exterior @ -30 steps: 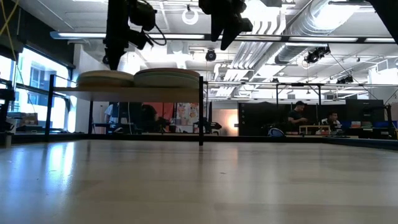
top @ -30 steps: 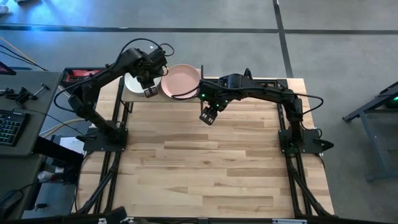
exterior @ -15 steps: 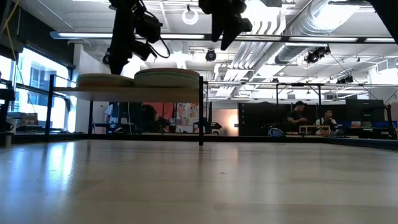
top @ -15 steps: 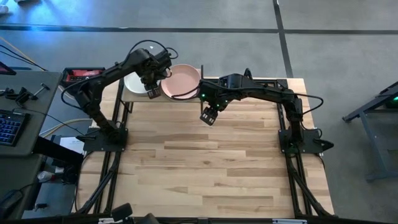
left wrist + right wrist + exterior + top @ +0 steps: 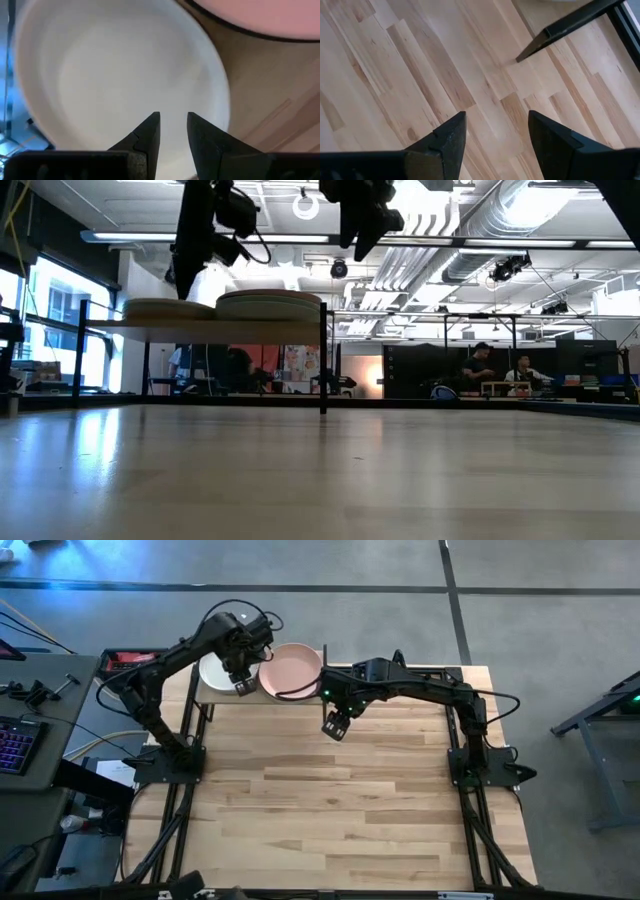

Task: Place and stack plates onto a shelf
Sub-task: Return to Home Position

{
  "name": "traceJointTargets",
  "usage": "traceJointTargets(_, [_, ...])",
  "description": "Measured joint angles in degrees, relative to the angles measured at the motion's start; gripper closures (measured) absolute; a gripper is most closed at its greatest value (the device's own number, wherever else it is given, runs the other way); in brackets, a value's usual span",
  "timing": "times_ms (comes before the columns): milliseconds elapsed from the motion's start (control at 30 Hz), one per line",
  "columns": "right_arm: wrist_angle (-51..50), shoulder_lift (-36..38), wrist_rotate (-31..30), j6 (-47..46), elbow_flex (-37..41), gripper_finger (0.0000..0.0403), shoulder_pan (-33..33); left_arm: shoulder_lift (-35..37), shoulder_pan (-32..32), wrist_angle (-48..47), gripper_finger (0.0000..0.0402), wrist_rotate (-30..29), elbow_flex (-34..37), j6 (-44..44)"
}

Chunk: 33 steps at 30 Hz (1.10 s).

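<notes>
Stacking looks done and the arms are on the return-home step, but the left one hasn't cleared the shelf.

The table (image 5: 340, 810) has the shelf (image 5: 220, 326) at its edge on the left arm's side, carrying two stacks side by side. The white plate (image 5: 210, 675) tops one and the pink plate (image 5: 292, 668) the other. The left gripper (image 5: 173, 116) hangs just over the white plate, fingers a narrow slit apart, nothing pinched. The right gripper (image 5: 496, 116) is over the table beside the shelf, about half open and empty. Next, I'd lift the left straight up before retracting. Versus 0.5 s ago, the left gripper has barely moved; the right arm and stacks are unchanged.
</notes>
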<state>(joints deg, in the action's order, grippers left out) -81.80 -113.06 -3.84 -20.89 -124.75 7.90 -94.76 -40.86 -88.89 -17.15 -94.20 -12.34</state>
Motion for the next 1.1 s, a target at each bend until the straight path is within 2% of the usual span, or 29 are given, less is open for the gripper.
traceJointTargets(133, [1.46, 0.0, 0.02, 0.4, 0.0, 0.0213, 0.0, 0.47, 0.52, -0.88, 0.0314, 2.14, -4.02, 2.17])
traceJointTargets(367, [5.15, 0.0, 2.08, 1.88, 0.0, 0.0213, 0.0, 6.26, 3.48, -0.36, 0.0314, 16.65, -4.58, 5.88])
traceJointTargets(533, [10.37, 0.0, 6.76, 2.55, 0.0, 0.0213, -0.3, 12.95, 9.1, 5.21, 0.0314, 22.84, -3.85, 7.39])
traceJointTargets(700, [15.83, 0.0, 10.97, 3.27, 0.0, 0.0213, -1.46, 20.85, 15.46, 12.99, 0.0314, 28.72, 0.5, 9.12])
traceJointTargets(833, [20.77, 0.0, 13.98, 4.01, 0.0, 0.0213, -2.84, 27.18, 20.64, 19.41, 0.0314, 29.16, 5.62, 12.35])
traceJointTargets(1100, [28.19, 0.0, 14.69, 7.54, 0.0, 0.0213, -6.01, 38.06, 31.77, 35.37, 0.0314, 29.11, 19.46, 17.74])
